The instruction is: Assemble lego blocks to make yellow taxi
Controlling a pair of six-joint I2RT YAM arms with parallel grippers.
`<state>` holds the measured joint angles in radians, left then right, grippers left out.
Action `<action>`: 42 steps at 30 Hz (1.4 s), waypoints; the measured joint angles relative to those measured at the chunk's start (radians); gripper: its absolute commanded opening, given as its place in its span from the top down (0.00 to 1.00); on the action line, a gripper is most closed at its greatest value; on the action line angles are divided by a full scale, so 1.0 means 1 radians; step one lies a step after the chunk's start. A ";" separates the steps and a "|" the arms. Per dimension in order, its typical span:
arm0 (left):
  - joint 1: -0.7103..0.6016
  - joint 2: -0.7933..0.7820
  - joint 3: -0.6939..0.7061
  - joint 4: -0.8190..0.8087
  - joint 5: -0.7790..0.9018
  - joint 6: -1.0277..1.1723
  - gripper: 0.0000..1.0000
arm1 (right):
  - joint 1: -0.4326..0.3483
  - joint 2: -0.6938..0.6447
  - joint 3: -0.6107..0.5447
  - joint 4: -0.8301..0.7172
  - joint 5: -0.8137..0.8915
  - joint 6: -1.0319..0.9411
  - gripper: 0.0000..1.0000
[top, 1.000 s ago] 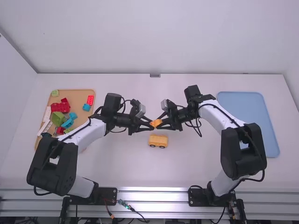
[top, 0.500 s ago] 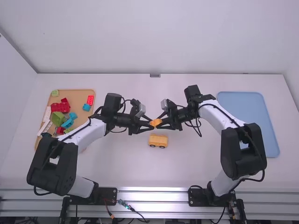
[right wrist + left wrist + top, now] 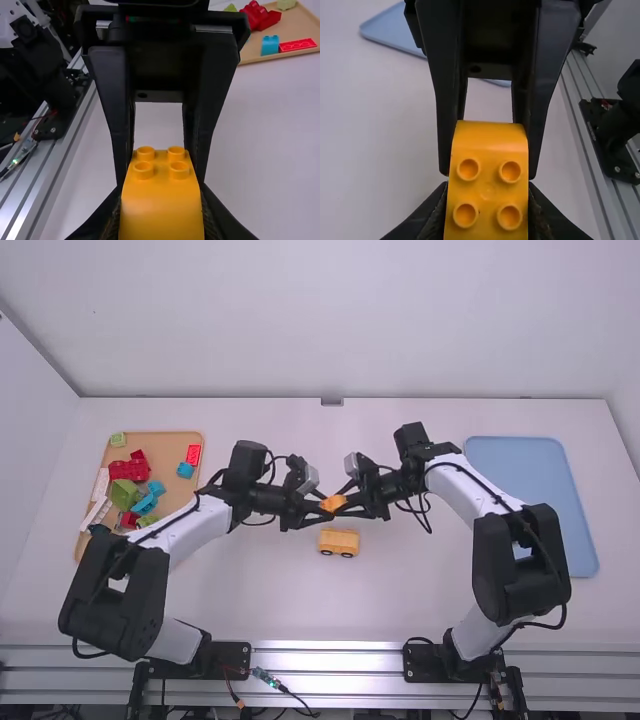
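In the high view, my left gripper (image 3: 325, 507) and my right gripper (image 3: 342, 504) meet over the middle of the table, the right holding a small orange-yellow block (image 3: 333, 503) and the left part open around it. The left wrist view has my left gripper (image 3: 488, 202) part open around that block (image 3: 489, 174), four studs facing the camera. My right gripper (image 3: 161, 205) is shut on the other end of the block (image 3: 161, 212) in the right wrist view, its studs at the far end. A yellow wheeled car body (image 3: 339, 541) stands on the table just nearer the arm bases.
At the left lies a tan tray (image 3: 172, 444) with red, green, blue and white blocks. A blue tray (image 3: 530, 465) lies at the right. The metal rail (image 3: 325, 655) runs along the table's near edge.
My left gripper has shifted slightly to the right and toward the arm bases, still at the block. The right arm and the car body have stayed put.
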<state>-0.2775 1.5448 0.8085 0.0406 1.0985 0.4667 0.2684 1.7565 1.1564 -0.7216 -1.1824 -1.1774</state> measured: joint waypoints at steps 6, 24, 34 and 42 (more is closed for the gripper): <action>0.015 0.000 0.000 0.001 0.014 0.000 0.60 | 0.000 0.000 0.000 -0.005 0.008 0.000 0.98; 0.024 0.000 0.000 -0.001 0.034 0.015 0.93 | -0.001 0.000 0.000 -0.012 0.008 0.000 0.85; 0.019 0.000 0.000 -0.056 -0.016 0.041 0.98 | -0.003 0.000 0.001 -0.016 0.027 -0.006 0.01; 0.035 -0.034 0.000 -0.252 -0.121 0.209 0.98 | -0.095 0.000 0.001 -0.195 0.049 -0.198 0.01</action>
<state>-0.2420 1.5105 0.8085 -0.2111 0.9779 0.6758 0.1730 1.7565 1.1576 -0.9161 -1.1336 -1.3758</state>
